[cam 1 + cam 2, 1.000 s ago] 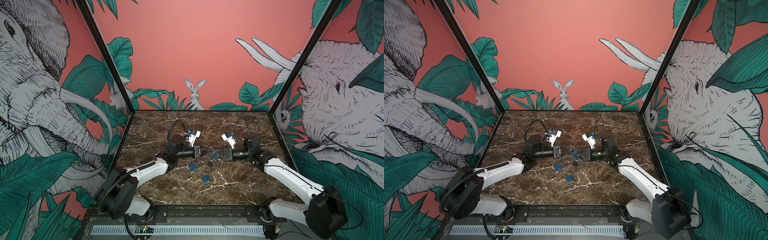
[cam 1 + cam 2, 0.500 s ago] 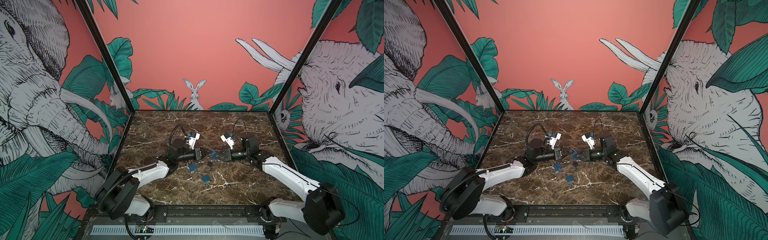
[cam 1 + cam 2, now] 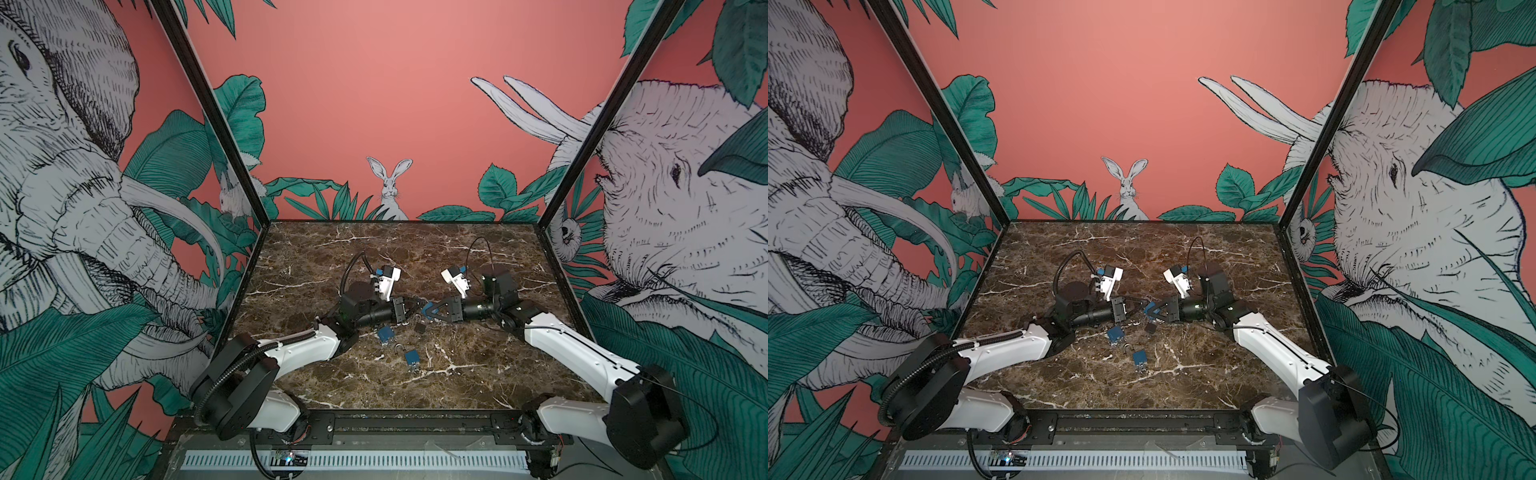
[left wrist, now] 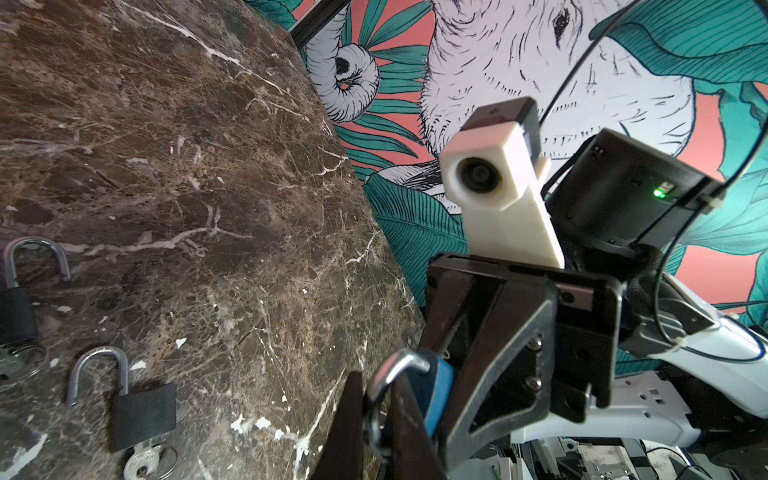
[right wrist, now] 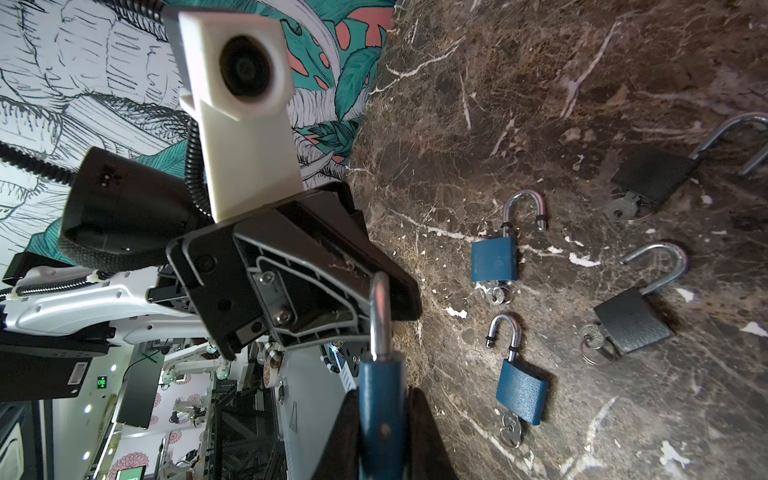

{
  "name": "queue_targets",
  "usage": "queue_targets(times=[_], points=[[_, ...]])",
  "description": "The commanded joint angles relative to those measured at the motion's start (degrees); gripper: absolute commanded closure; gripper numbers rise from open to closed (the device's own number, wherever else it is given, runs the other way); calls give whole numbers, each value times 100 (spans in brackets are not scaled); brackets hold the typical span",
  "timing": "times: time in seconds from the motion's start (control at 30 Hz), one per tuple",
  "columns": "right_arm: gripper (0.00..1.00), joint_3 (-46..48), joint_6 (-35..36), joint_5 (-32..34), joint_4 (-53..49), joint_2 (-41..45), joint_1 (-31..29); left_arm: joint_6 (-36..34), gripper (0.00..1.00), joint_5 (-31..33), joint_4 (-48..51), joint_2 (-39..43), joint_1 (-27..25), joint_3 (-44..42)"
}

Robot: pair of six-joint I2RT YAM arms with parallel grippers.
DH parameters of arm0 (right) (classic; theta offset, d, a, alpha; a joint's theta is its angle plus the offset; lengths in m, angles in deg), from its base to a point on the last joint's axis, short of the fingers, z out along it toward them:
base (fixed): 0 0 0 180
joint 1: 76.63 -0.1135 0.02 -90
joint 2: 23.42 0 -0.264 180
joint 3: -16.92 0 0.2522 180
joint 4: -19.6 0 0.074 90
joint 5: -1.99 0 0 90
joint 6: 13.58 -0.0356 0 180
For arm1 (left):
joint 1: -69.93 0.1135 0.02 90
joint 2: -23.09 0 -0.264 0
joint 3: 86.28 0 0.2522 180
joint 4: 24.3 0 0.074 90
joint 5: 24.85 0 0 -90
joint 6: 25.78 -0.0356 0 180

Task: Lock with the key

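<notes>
A blue padlock (image 3: 428, 310) (image 3: 1150, 310) hangs above the middle of the marble table, held between both grippers. My right gripper (image 5: 381, 428) (image 3: 431, 311) is shut on the blue body (image 5: 381, 399), and the silver shackle (image 5: 380, 316) points away from it. My left gripper (image 4: 376, 419) (image 3: 415, 309) is shut on that shackle (image 4: 395, 365), with the blue body (image 4: 438, 390) just behind its fingers. The key of this padlock is hidden. I cannot tell whether the shackle's free end sits in the body.
Other padlocks lie open on the table (image 3: 478, 374) below and in front of the grippers, each with a key in it: two blue ones (image 5: 494, 259) (image 5: 521, 390) and two black ones (image 5: 633, 320) (image 5: 652, 172). Both black padlocks show their keys (image 4: 141, 463).
Both grippers have drawn a little closer together and sunk slightly toward the table, keeping their hold on the blue padlock.
</notes>
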Motion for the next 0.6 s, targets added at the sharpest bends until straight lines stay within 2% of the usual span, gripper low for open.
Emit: queue_targets(times=[0.0,0.17,0.37,0.4,0.43,0.5,0.57], points=[[100,-358,-194,376,2230,0,-56,-586,100,-1458,426,226,-882,-99],[100,-130,-26,444,1873,269,-53,-635,100,-1164,555,533,-466,-76],[100,67,-108,412,1918,394,-52,-708,100,-1026,718,746,-162,98],[97,87,-114,394,1929,408,-51,-719,100,-995,726,772,-135,113],[86,107,-138,381,1958,427,-45,-736,100,-926,763,798,-107,142],[73,135,-171,404,2012,480,-47,-755,100,-768,810,865,-40,164],[64,146,-173,393,1995,552,-41,-848,100,-560,1009,954,27,238]])
